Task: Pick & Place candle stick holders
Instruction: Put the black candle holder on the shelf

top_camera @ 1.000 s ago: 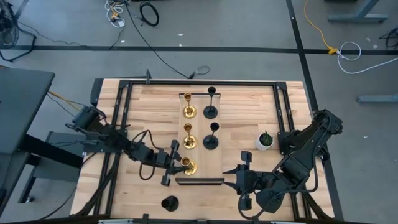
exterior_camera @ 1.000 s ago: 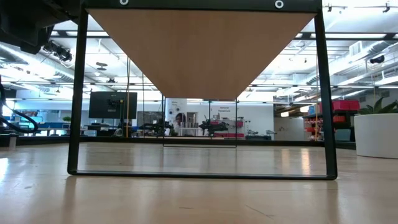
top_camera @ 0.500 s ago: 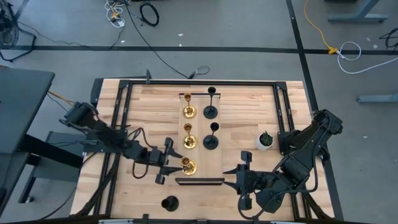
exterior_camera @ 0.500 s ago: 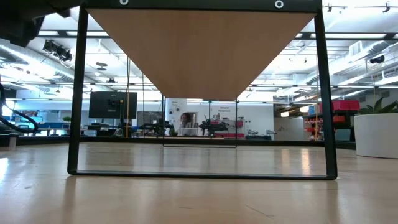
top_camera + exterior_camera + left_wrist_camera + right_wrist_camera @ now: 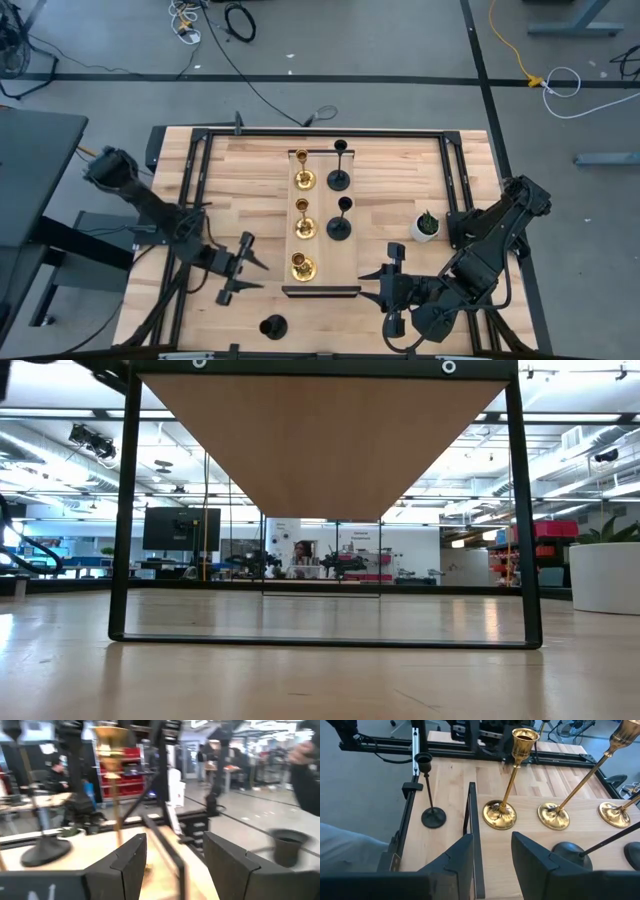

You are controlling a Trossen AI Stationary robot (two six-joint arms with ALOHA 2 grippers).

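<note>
Lone black holder: upright at the worktop's near edge, apart from the rest, near-right of the left pincer; the left arm is nearer to it, by my judgement.
Left pincer: fingers spread, holding nothing, just left of the nearest gold holder.
Right pincer: waits at the near right; fingers parted with nothing between them.
Nearest gold holder: stands upright on its base, free of any grip, at the near end of the gold row.
Middle and far gold holders: upright in line behind it, stems vertical.
Two black holders: upright in a second row just right of the gold ones.
White pot: right of the rows, well apart.
Worktop: pale wood inside a black frame.
Change: a second ago the left pincer was closed around the nearest gold holder; it has since opened and backed off to the left.
</note>
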